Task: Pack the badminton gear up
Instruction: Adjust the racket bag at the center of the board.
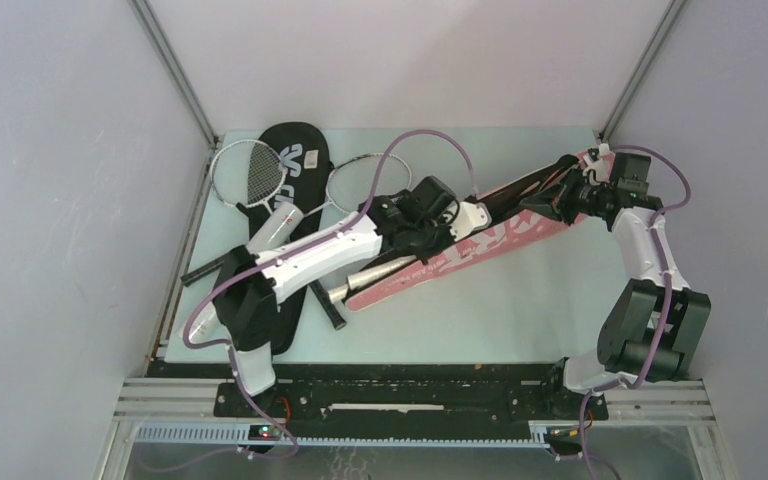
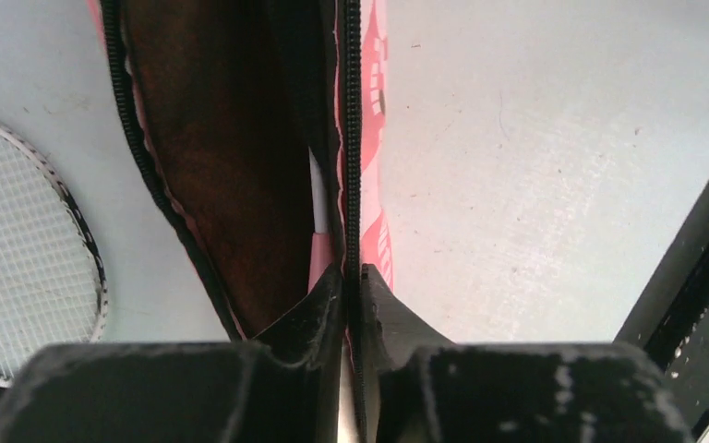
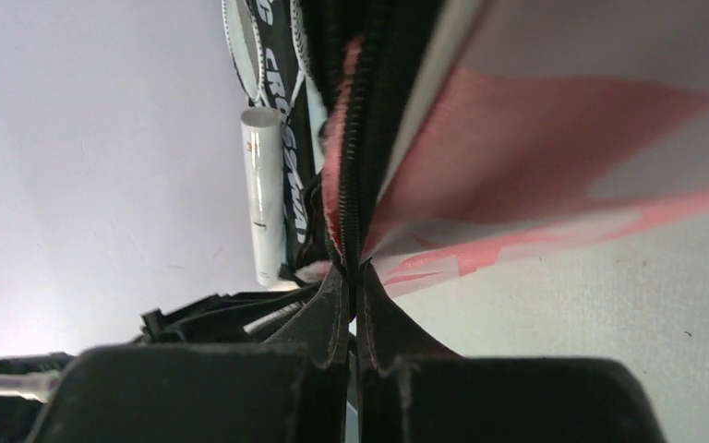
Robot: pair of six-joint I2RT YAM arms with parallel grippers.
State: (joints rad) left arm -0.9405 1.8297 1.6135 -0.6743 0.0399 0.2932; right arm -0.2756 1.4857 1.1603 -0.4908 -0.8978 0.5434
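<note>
Left hand point(image 2: 353, 277) pinches the pink cover point(image 1: 520, 225) midway along its zipper; right hand point(image 3: 353, 272) clamps it farther along.

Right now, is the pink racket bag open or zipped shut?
Open. The pink cover gapes between its zipper edges, showing dark lining.

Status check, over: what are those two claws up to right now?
Left gripper, right gripper: both shut on zipper edge of pink cover. Cover gaping open. Racket lying loose beside it, nothing blocking.

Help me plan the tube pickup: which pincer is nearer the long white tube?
Left. The left pincer clamps the pink cover right of the white tube; the right pincer clamps it farther right.
</note>
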